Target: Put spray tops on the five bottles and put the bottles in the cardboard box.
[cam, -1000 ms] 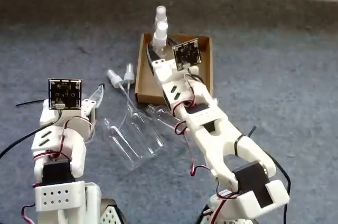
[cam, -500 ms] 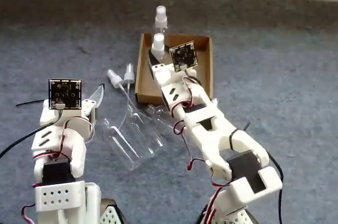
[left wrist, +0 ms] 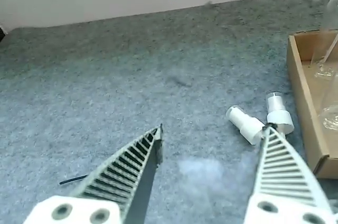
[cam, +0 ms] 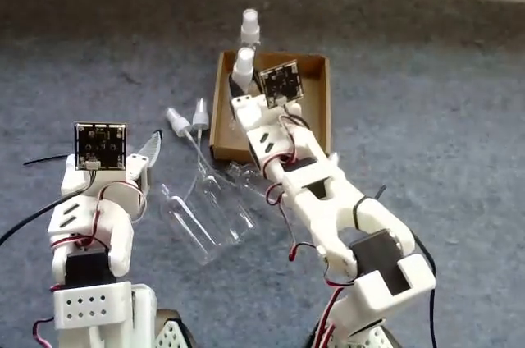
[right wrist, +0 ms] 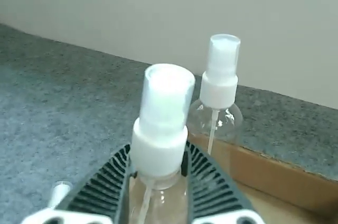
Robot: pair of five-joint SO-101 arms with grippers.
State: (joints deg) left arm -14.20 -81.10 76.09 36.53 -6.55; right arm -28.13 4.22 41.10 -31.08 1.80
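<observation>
My right gripper [cam: 241, 92] [right wrist: 158, 152] is shut on a clear bottle [right wrist: 161, 192] fitted with a white spray top [cam: 244, 63] [right wrist: 162, 118], held upright over the left side of the cardboard box [cam: 323, 102] [right wrist: 264, 176]. A second capped bottle [cam: 248, 28] [right wrist: 217, 102] stands at the box's far left corner. Three clear uncapped bottles [cam: 190, 225] [cam: 227, 198] [cam: 253, 180] lie on the carpet in front of the box. Two loose spray tops [cam: 176, 122] [cam: 200, 113] [left wrist: 244, 123] [left wrist: 278, 115] lie left of the box. My left gripper [cam: 148, 151] [left wrist: 212, 129] hangs open over bare carpet near them.
Grey carpet [cam: 426, 159] covers the whole surface, with a pale wall along the far edge. The box's near left wall [left wrist: 302, 94] stands close to the loose spray tops. A thin black cable [cam: 41, 159] runs off to the left.
My right arm has shifted the held bottle a little left and lower over the box. The left arm has stayed still.
</observation>
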